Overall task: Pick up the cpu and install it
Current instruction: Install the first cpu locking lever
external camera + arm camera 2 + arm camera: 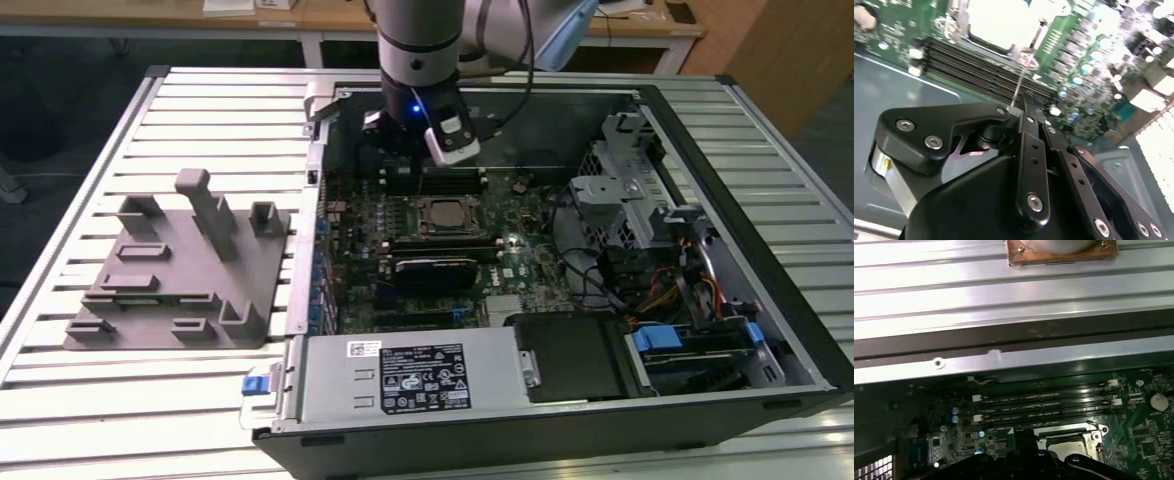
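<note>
The cpu is a small pale silver-grey square lying flat in the motherboard socket, inside the socket's metal frame. It appears as a bright pale square in the second wrist view and at the socket in the first wrist view. My gripper hangs inside the open computer case, just beyond the socket and over the black memory slots. Its black fingers come together to a point, shut, with nothing seen between them. A thin metal socket lever slants up from the socket to beside the fingertips.
A grey plastic fixture stands on the slatted metal table at the exterior view's left. The case holds a silver box with a black label, a black heat-sink block and drive cages with cables.
</note>
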### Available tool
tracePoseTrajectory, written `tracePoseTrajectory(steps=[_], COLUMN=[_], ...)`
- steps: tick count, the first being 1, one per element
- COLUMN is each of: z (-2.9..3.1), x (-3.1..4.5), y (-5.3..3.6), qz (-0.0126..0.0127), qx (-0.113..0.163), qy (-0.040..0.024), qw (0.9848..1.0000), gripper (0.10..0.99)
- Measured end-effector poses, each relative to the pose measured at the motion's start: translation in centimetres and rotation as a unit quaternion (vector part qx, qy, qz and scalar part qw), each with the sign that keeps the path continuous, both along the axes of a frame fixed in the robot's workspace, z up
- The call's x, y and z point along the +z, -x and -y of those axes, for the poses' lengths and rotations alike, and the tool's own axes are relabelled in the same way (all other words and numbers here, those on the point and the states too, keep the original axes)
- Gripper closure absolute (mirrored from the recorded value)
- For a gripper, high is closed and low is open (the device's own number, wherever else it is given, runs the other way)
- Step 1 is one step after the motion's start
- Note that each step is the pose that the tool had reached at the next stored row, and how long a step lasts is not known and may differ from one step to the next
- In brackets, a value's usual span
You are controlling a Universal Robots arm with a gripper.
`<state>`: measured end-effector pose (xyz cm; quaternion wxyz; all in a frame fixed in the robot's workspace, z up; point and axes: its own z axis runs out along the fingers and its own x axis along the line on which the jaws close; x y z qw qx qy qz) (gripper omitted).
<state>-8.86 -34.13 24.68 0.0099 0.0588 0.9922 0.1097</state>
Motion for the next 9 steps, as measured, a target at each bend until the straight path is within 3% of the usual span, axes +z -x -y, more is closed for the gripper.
tracePoseTrajectory(steps=[9], z=[0.00], x=[-0.03], y=[-2.73], qz=[0.0000], qx=[-0.002], qy=[0.0015], qw=[1.0000], gripper=[0.980])
